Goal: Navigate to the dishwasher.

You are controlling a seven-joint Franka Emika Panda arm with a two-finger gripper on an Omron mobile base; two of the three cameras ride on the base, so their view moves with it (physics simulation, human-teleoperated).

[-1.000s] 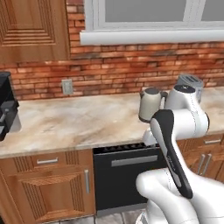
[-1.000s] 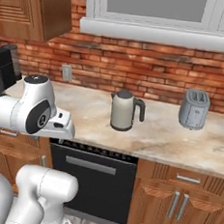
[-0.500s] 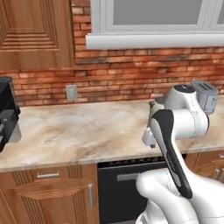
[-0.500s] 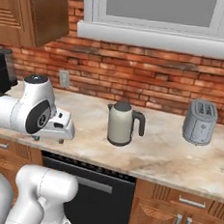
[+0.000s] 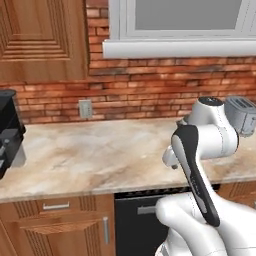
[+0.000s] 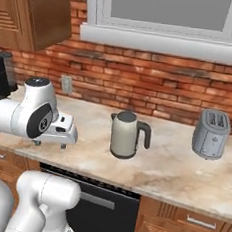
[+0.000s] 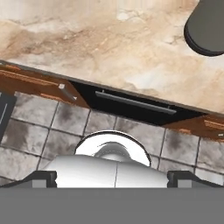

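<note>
Two appliances stand on the beige marbled stone counter (image 6: 182, 179): a cream rounded electric kettle with a dark handle (image 6: 126, 135) near the middle of the counter, and a silver two-slot toaster (image 6: 211, 134) well apart from it toward the right end, close to the brick back wall. The black flat-fronted dishwasher with a horizontal silver bar handle (image 6: 106, 212) sits under the front edge of the counter, below the kettle and directly ahead of the robot's base; its dark vented strip runs just beneath the counter edge. In the hand view the dishwasher (image 7: 135, 107) shows as a dark panel between brown wooden cabinet fronts (image 7: 30, 83), above a grey tiled floor (image 7: 39, 131). In the left base view the dishwasher (image 5: 135, 220) is partly hidden behind the white arm. The pincer (image 6: 50, 144) hangs over the front edge of the counter, left of the kettle, holding nothing; its fingers are open. A black coffee machine (image 5: 7, 130) stands at the left end of the counter.
</note>
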